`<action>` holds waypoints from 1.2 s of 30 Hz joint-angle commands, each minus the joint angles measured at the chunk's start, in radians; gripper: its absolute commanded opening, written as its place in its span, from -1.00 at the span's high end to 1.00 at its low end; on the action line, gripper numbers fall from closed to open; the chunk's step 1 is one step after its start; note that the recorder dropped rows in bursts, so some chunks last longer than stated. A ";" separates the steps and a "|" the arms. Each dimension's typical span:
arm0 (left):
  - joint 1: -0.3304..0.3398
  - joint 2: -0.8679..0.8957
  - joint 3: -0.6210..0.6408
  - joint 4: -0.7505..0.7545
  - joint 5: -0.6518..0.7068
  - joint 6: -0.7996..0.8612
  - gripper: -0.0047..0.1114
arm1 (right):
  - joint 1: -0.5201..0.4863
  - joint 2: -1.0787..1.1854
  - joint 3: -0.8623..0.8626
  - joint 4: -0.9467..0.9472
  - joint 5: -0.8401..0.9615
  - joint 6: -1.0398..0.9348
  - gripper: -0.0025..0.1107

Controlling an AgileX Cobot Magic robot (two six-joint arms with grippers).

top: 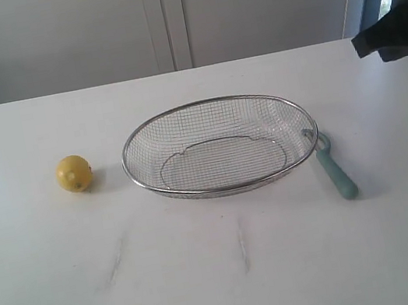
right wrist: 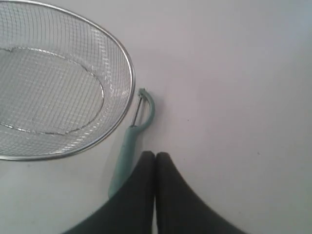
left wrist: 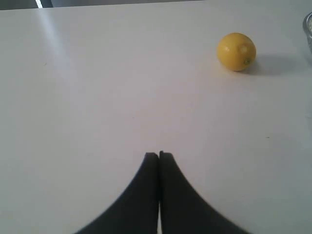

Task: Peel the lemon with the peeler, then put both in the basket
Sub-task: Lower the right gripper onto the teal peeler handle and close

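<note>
A small yellow lemon lies on the white table, left of the basket. The wire-mesh basket stands mid-table with nothing in it. Against its right rim lies the teal-handled peeler, blade head toward the rim. My left gripper is shut and holds nothing, hovering over bare table well short of the lemon. My right gripper is shut and holds nothing, above the table beside the peeler's handle. Only the right gripper's fingers show in the exterior view.
A dark part of the right arm hangs at the upper right edge. Pale cabinet doors stand behind the table's far edge. Faint scuff marks streak the table in front of the basket.
</note>
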 commanded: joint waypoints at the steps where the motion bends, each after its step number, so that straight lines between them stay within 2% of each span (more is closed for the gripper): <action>1: 0.000 -0.005 0.004 0.000 -0.004 0.003 0.92 | 0.000 0.101 -0.134 -0.063 0.189 0.071 0.96; 8: 0.000 -0.005 0.004 0.000 -0.004 0.003 0.92 | 0.002 0.269 -0.184 -0.041 0.310 0.075 0.96; 16: 0.000 -0.005 0.004 0.000 -0.004 0.003 0.92 | 0.069 0.362 -0.184 -0.053 0.304 0.075 0.96; 22: 0.000 -0.005 0.004 0.000 -0.004 0.003 0.92 | 0.161 0.411 -0.184 -0.286 0.277 0.275 0.96; 29: 0.000 -0.005 0.004 0.000 -0.004 0.003 0.92 | 0.189 0.435 -0.184 -0.233 0.196 0.284 0.95; 31: 0.000 -0.005 0.004 0.000 -0.004 0.003 0.92 | 0.189 0.449 -0.184 -0.199 0.198 0.284 0.87; 33: 0.000 -0.005 0.004 0.000 -0.004 0.003 0.92 | 0.189 0.467 -0.184 -0.190 0.203 0.284 0.67; 34: 0.000 -0.005 0.004 0.000 -0.004 0.003 0.92 | 0.189 0.477 -0.184 -0.190 0.203 0.282 0.46; 35: 0.000 -0.005 0.004 0.000 -0.004 0.003 0.92 | 0.189 0.480 -0.184 -0.190 0.199 0.282 0.38; 36: 0.000 -0.005 0.004 0.000 -0.004 0.003 0.92 | 0.189 0.480 -0.184 -0.190 0.194 0.275 0.17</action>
